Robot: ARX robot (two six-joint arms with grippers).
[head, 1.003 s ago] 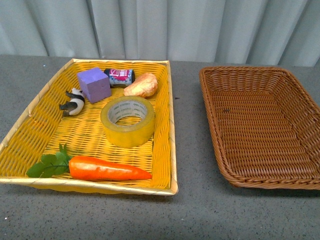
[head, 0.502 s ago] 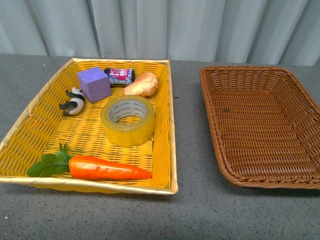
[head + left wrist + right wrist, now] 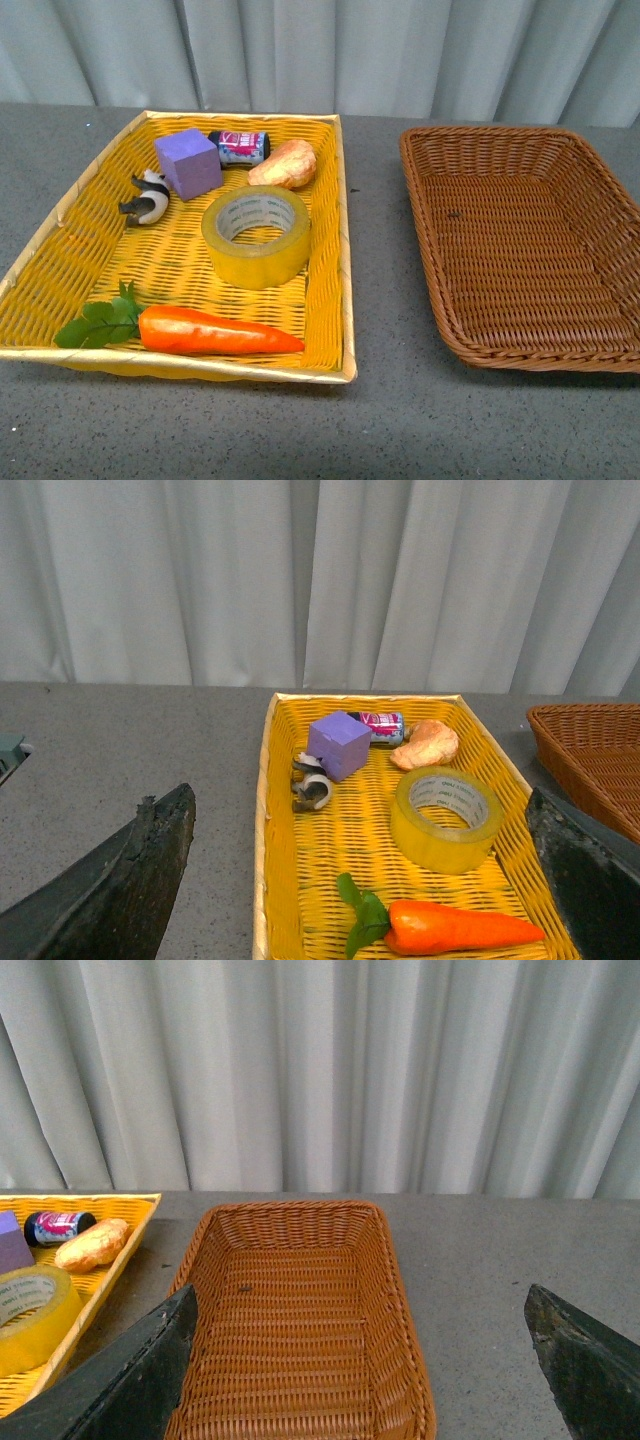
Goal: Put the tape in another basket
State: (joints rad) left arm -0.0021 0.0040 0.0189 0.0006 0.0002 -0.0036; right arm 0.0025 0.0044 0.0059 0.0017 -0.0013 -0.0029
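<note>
The tape (image 3: 255, 263), a wide yellowish roll lying flat, rests in the middle of the yellow basket (image 3: 345, 250). The brown wicker basket (image 3: 520, 250) stands to its right with nothing in it. Neither gripper shows in the front view. My left gripper (image 3: 360, 792) hangs open, well above and short of the yellow basket (image 3: 262, 830), with the tape (image 3: 440, 847) ahead between its fingers. My right gripper (image 3: 360, 1290) is open over the near end of the brown basket (image 3: 290, 1330). The tape (image 3: 25, 1330) shows at the edge of that view.
Around the tape in the yellow basket lie a purple cube (image 3: 188, 164), a panda figure (image 3: 148, 198), a small can (image 3: 240, 148), a bread piece (image 3: 284, 165) and a carrot (image 3: 215, 333). A strip of grey table separates the baskets. A curtain hangs behind.
The whole front view has shifted slightly, as if the camera moved a little. The tape and the other things keep their places in the baskets.
</note>
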